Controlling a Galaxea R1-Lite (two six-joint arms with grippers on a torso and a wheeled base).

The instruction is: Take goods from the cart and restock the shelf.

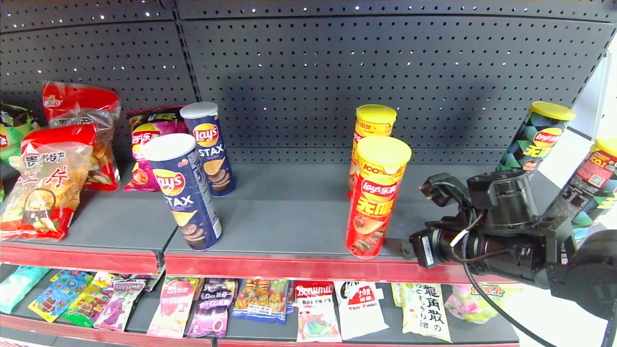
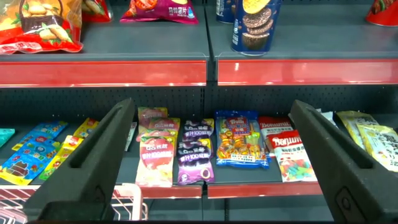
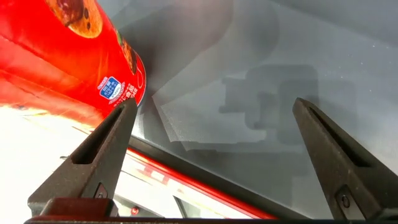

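A red chip can with a yellow lid point(image 1: 378, 197) stands upright at the front edge of the grey upper shelf point(image 1: 289, 207). My right gripper point(image 1: 397, 246) is low beside the can's base, on its right. In the right wrist view this gripper point(image 3: 214, 106) is open over bare shelf, and the red can point(image 3: 68, 56) lies just outside one fingertip, not between the fingers. My left gripper point(image 2: 212, 106) is open and holds nothing, facing the lower shelf of snack packets point(image 2: 193, 152). A corner of the white wire cart point(image 2: 124, 202) shows below it.
A second yellow-lidded can point(image 1: 373, 123) stands behind the red one. Two blue cans point(image 1: 185, 193) point(image 1: 209, 147) stand to the left, with snack bags point(image 1: 48, 183) beyond. Two dark patterned cans point(image 1: 537, 137) point(image 1: 590, 188) are on the right. Bare shelf lies between the blue and red cans.
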